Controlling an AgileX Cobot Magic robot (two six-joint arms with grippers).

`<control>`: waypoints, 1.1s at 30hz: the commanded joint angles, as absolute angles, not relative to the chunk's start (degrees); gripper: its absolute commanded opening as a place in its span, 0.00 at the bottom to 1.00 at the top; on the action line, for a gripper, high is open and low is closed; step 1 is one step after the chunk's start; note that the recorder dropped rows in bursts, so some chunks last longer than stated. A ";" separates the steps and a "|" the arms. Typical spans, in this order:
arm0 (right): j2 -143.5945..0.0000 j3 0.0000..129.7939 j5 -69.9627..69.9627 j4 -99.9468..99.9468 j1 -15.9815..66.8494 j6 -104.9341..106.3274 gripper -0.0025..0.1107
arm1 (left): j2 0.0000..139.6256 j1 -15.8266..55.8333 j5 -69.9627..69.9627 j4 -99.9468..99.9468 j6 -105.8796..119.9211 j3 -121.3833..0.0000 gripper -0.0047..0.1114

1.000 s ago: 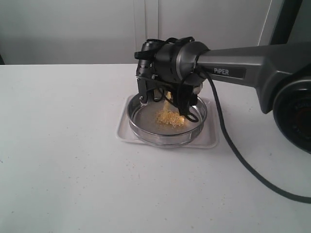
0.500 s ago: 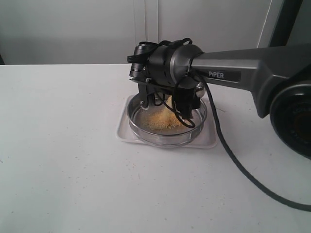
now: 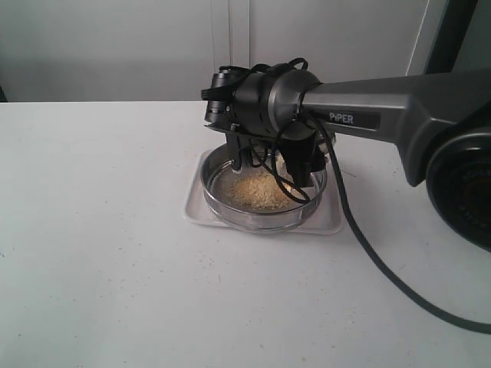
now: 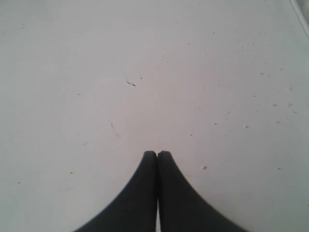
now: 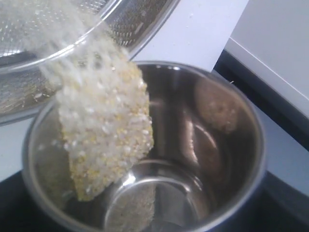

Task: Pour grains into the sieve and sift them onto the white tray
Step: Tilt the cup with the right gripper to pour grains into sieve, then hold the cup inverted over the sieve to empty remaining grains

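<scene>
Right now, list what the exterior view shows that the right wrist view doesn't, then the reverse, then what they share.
Only the exterior view: the white tray with its rim around the sieve, the grains heaped on the mesh, and the right arm reaching over it. Only the right wrist view: the inside of the tilted steel cup, with a slab of grains sliding out toward the sieve. Both: the sieve and the grains.

White matte tabletop (image 3: 100,268) filled the lower frame. Pale grey wall (image 3: 107,46) ran behind, vertical seams (image 3: 229,38) at upper centre. Dark upright post (image 3: 453,34) stood at upper right. Light was soft, even.
</scene>
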State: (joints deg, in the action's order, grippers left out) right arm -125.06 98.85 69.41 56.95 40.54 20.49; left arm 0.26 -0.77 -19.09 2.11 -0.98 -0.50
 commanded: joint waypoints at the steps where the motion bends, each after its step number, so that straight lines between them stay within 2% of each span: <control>1: -124.62 99.35 69.96 60.88 40.56 20.77 0.02 | 0.00 -1.00 -19.27 2.44 -1.08 0.00 0.04; 20: -124.62 99.35 69.96 66.98 40.56 33.35 0.02 | 0.00 -1.00 -19.27 2.44 -1.08 0.00 0.04; 33: -124.62 99.35 63.89 66.95 40.60 38.94 0.02 | 0.00 -1.00 -19.27 2.44 -1.08 0.00 0.04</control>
